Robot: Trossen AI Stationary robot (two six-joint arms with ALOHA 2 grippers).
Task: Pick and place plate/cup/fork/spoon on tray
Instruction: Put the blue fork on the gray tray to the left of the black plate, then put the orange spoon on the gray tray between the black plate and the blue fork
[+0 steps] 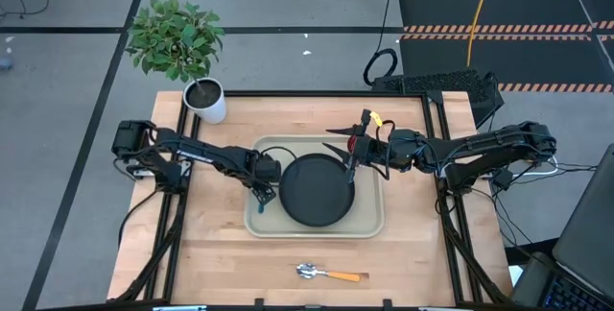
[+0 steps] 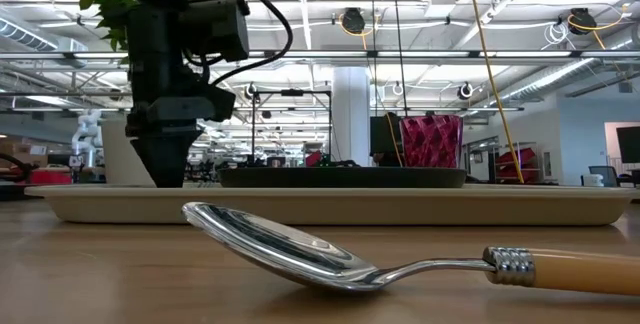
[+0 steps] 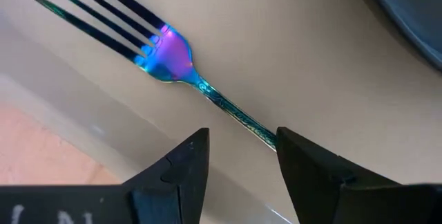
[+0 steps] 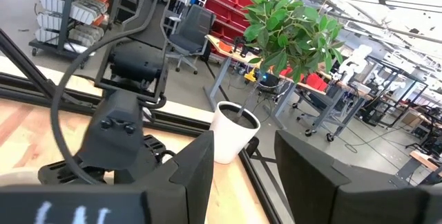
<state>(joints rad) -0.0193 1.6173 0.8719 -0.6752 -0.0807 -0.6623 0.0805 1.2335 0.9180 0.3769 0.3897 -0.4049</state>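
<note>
— On the tray's (image 1: 369,223) left strip, between rim and plate (image 1: 316,189), lay the fork (image 3: 176,66); my left gripper (image 3: 238,156) stood open astride its handle.

— Room there?

— Little. My right gripper (image 4: 243,163) waited open, raised beside the cup (image 2: 431,142). Spoon (image 1: 327,274) sat on the bench, unobstructed.

Surface: wooden table (image 1: 221,258), light butcher-block top with a dark frame edge
Tray (image 1: 369,225): cream, rectangular, lies flat on the table directly under both grippers, mid-table
Spoon (image 1: 328,274): lies on bare wood, well apart from both grippers, off the tray beside its long edge; metal bowl toward the left arm's side, orange handle toward the right arm's side
White pot (image 1: 211,102): holds a green plant, stands at the table corner beyond the left gripper, clear of the tray
</note>
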